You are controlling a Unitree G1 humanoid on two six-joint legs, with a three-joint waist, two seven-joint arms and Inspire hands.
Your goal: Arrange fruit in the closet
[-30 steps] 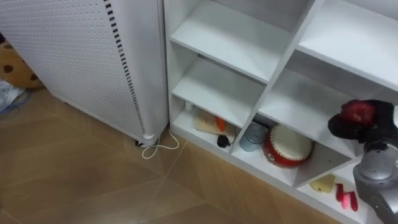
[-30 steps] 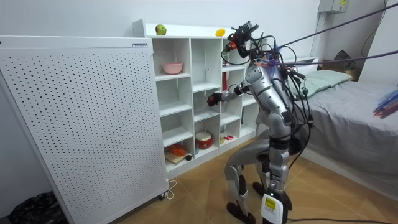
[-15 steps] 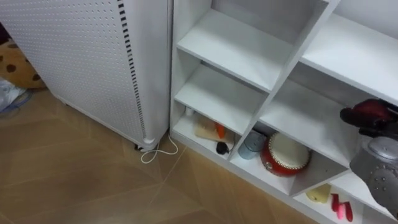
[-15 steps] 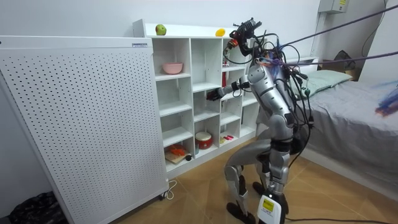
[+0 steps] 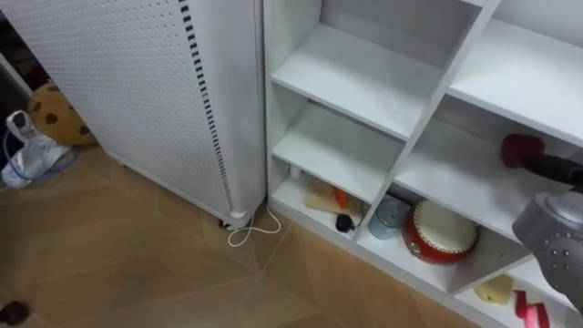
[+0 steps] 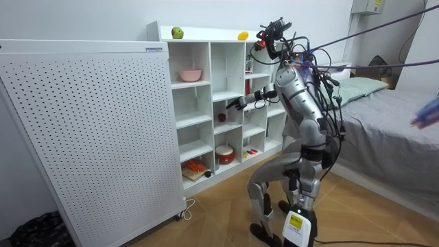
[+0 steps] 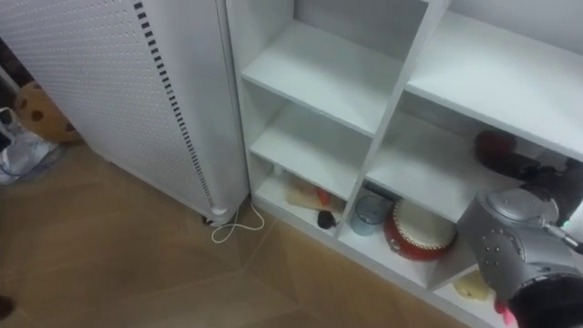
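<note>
The right hand (image 6: 238,103), fingers released, is hovering beside the red fruit (image 5: 521,149) lying on the closet shelf (image 5: 446,175). The placing step is probably ending, and the next move is calling for a careful retreat.

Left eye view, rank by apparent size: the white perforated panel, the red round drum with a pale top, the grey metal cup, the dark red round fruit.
1. White perforated panel
2. Red round drum
3. Grey metal cup and dark red round fruit: look alike, unranked.
</note>
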